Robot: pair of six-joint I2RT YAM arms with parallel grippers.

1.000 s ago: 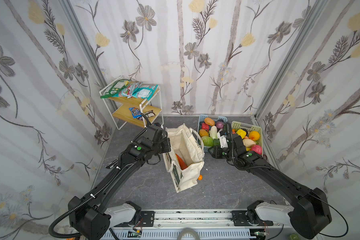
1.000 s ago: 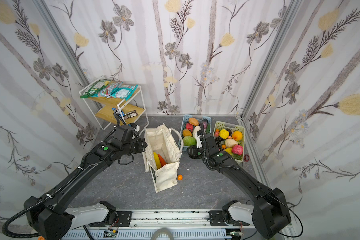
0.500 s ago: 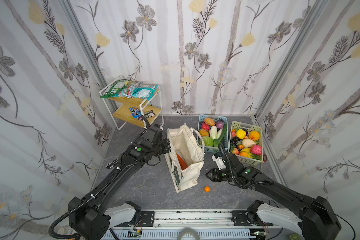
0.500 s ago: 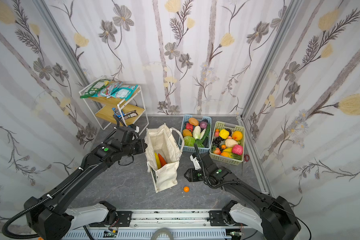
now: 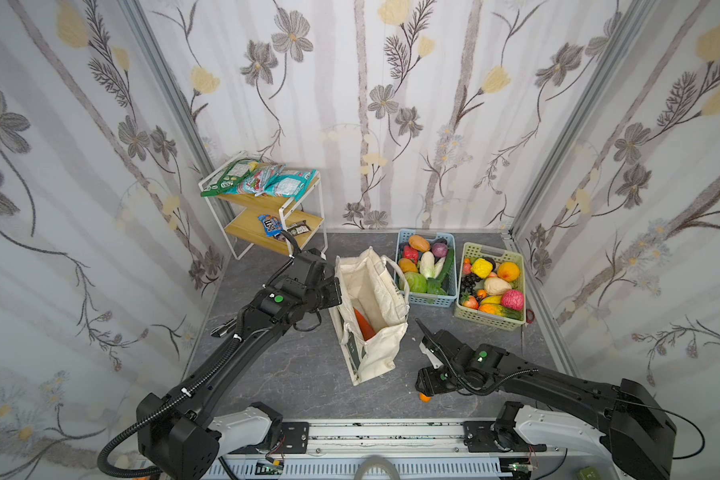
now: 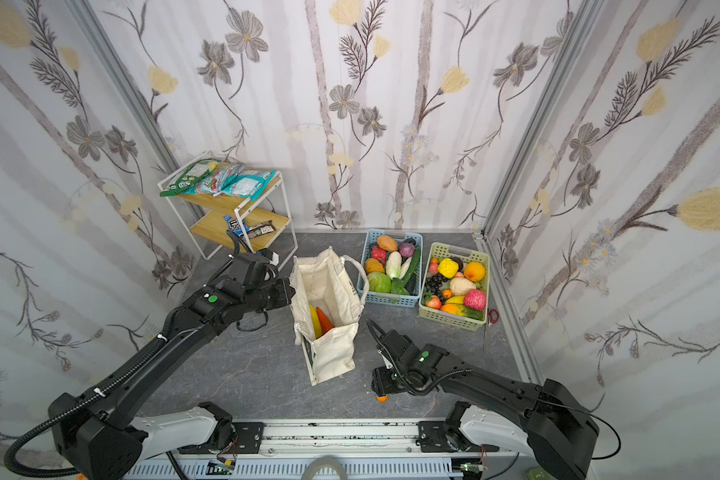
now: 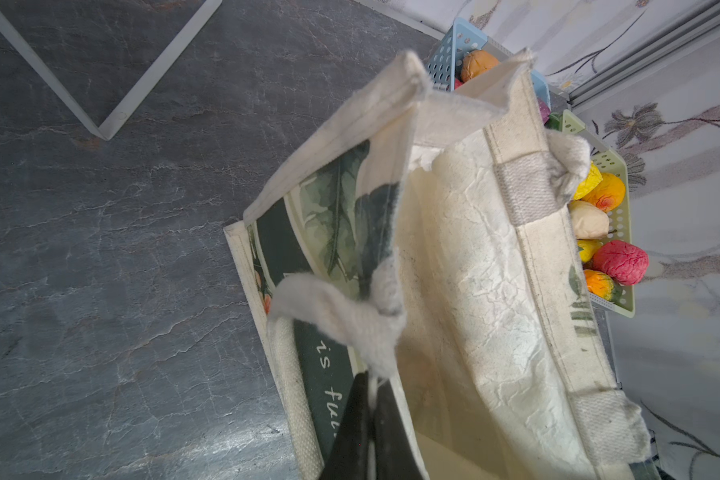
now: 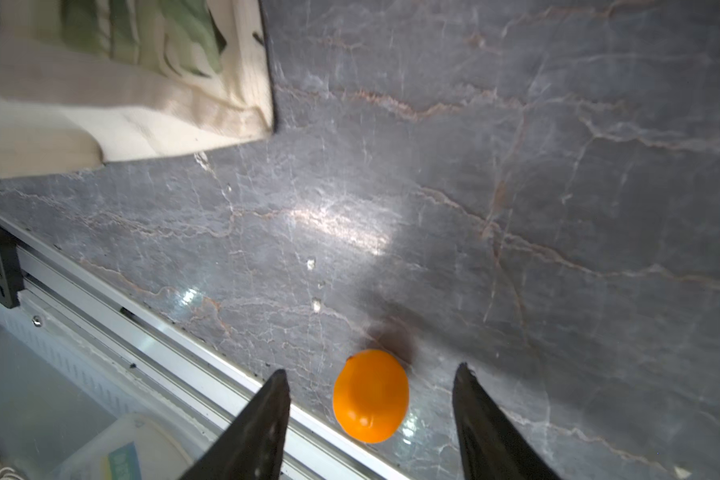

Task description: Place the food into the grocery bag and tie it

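- I see the grey desk [image 5: 292, 374] carrying everything.
- The grocery bag [image 5: 375, 299] stands upright and open at the desk's centre.
- A two-tier rack [image 5: 246, 230] holding snack packets [image 5: 262, 183] sits at 10 o'clock from the bag.
- A blue basket [image 5: 431, 300] and a pale green basket [image 5: 487, 320], both filled with toy produce [image 5: 415, 282], sit side by side at 1 to 2 o'clock from the bag.
- My left gripper [image 7: 373, 384] reaches in from 9 o'clock, its jaws clenched on the bag's rim.
- My right gripper [image 8: 371, 369] hangs low at 5 o'clock from the bag, its jaws released either side of a small orange fruit [image 8: 371, 397] and touching neither side of it.
- An orange carrot [image 5: 363, 324] leans inside the bag, with a yellow piece [image 6: 314, 320] beside it.
- The fruit lies on the desk, just beside the front rail [image 8: 150, 336].
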